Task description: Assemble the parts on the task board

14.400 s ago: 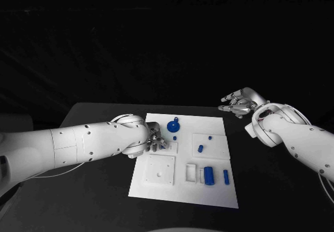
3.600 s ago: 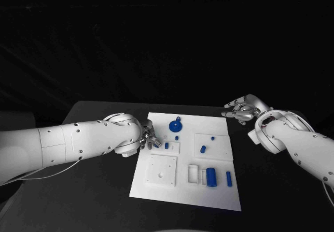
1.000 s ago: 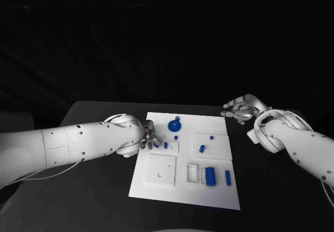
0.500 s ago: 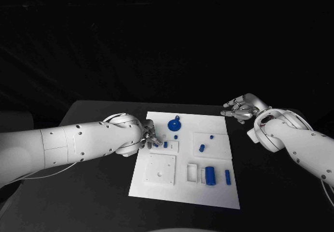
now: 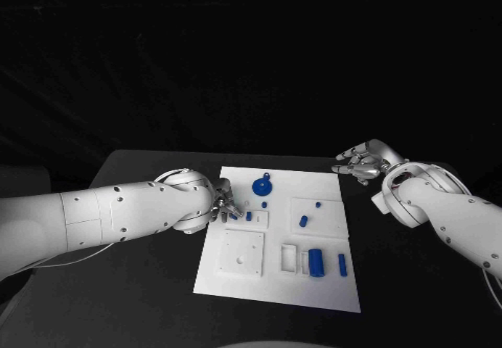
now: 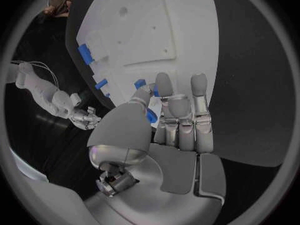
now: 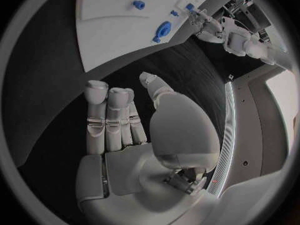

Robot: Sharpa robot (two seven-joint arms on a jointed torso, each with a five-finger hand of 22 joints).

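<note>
Black table point(image 5: 136, 290) under dim light; darkness behind it hides any walls.

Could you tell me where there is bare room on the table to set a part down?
Bare black table lies along the task board near the left arm, and between the board and the right arm. The board's middle is mostly bare, with blue parts around it, and the left hand works its edge.

Task board point(image 5: 243, 279): matt white plastic. Parts point(image 5: 315, 261): smooth blue plastic. Table point(image 5: 125, 290): matt black. Left robot hand point(image 6: 178, 120): brushed silvery metal.
</note>
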